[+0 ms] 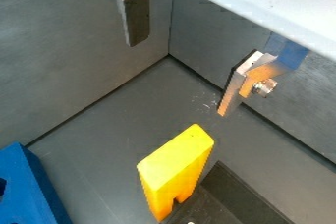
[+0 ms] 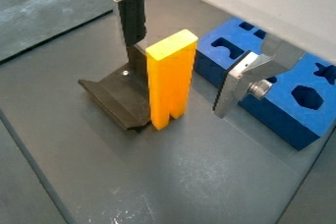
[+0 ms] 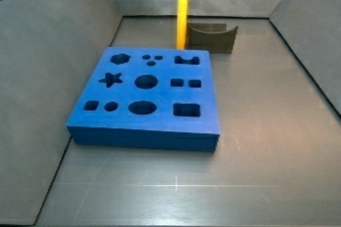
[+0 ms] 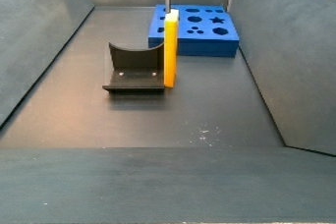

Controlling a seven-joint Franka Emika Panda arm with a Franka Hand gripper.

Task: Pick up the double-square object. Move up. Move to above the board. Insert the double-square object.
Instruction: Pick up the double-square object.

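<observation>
Gripper spread wide open, holding nothing — yellow bar stands upright mid-frame between its fingers, blue board at right.

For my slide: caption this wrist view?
Open gripper poised above the upright double-square object, beside the board.

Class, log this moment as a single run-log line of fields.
phase: pre-grasp | gripper: open, above double-square object | object: upright beside fixture, not held | board: holes empty
</observation>
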